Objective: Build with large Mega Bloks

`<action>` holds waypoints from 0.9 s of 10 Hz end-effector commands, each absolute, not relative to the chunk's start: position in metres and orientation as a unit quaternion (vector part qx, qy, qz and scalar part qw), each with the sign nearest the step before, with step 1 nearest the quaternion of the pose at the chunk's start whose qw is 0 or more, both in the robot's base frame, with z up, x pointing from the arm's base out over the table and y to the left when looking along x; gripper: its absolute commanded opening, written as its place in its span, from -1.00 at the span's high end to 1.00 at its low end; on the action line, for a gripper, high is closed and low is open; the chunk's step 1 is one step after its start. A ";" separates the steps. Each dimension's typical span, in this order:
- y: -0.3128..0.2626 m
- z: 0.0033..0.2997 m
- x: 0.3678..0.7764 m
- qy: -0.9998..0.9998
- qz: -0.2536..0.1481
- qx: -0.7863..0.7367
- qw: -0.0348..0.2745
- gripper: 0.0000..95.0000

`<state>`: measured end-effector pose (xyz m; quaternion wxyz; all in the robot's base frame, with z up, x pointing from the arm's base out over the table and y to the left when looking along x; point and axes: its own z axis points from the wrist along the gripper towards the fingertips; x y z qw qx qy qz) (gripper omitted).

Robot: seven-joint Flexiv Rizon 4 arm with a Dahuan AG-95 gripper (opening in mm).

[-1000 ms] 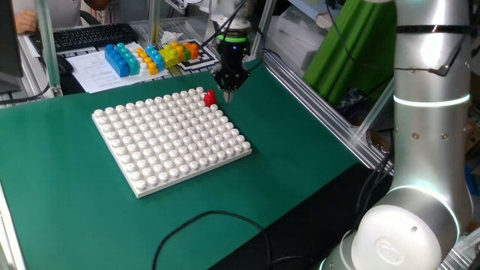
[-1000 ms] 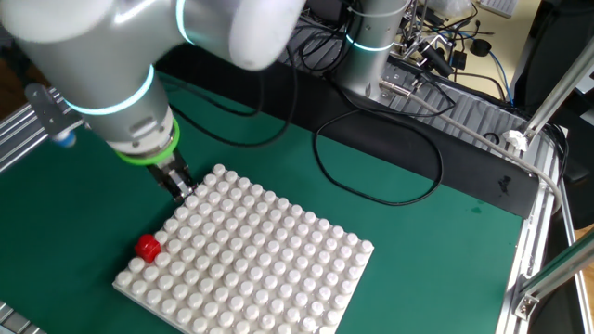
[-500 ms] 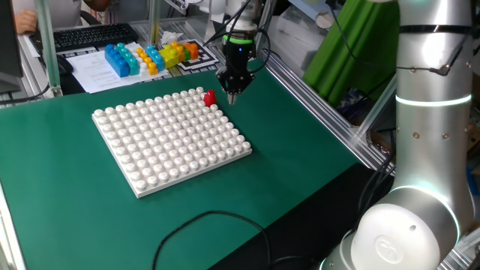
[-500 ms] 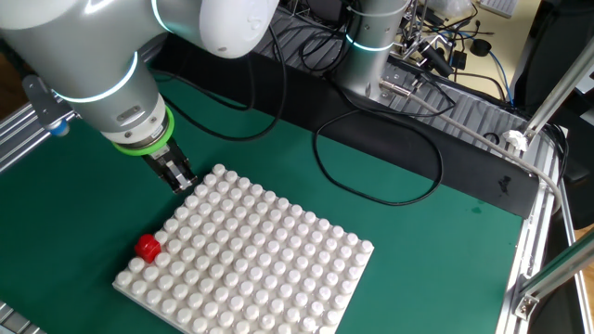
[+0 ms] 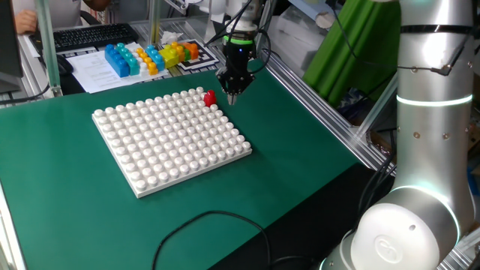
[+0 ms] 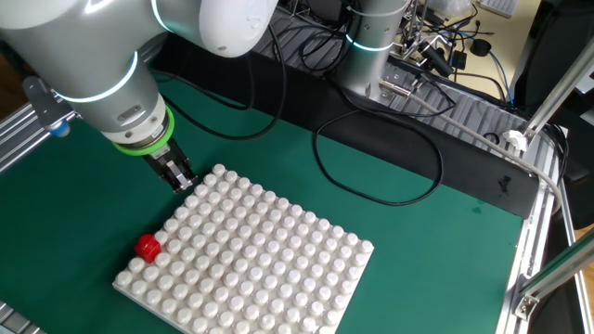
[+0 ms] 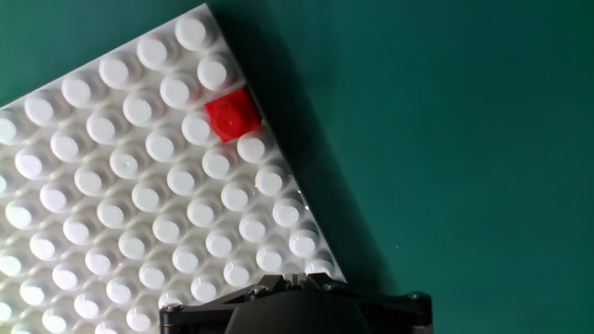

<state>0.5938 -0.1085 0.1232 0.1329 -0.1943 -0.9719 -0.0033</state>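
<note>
A small red brick [image 5: 209,97] sits pressed onto the white studded baseplate [image 5: 165,150] near its far right corner. It also shows in the other fixed view [image 6: 147,247] and in the hand view [image 7: 230,115]. My gripper [image 5: 231,95] hovers just right of the red brick, beside the plate's edge, apart from it. Its jaws are together and hold nothing. In the other fixed view the gripper [image 6: 182,183] is above the plate's corner [image 6: 219,171]. In the hand view the gripper [image 7: 290,278] is at the bottom edge.
Blue, orange and yellow bricks [image 5: 150,56] stand in a row at the back left on a paper sheet. A keyboard [image 5: 90,35] lies behind them. Aluminium rails [image 5: 315,97] run along the right table edge. A black cable [image 6: 371,158] loops on the green mat.
My gripper has drifted a little away from the red brick, which stays on the plate. Nothing has moved in the last half second.
</note>
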 end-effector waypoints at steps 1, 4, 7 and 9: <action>-0.109 0.123 0.594 -0.972 -0.003 -0.193 0.133 1.00; -0.109 0.123 0.594 -0.972 -0.003 -0.192 0.134 1.00; -0.109 0.123 0.594 -0.972 -0.003 -0.190 0.135 1.00; -0.109 0.123 0.594 -0.972 -0.003 -0.188 0.138 1.00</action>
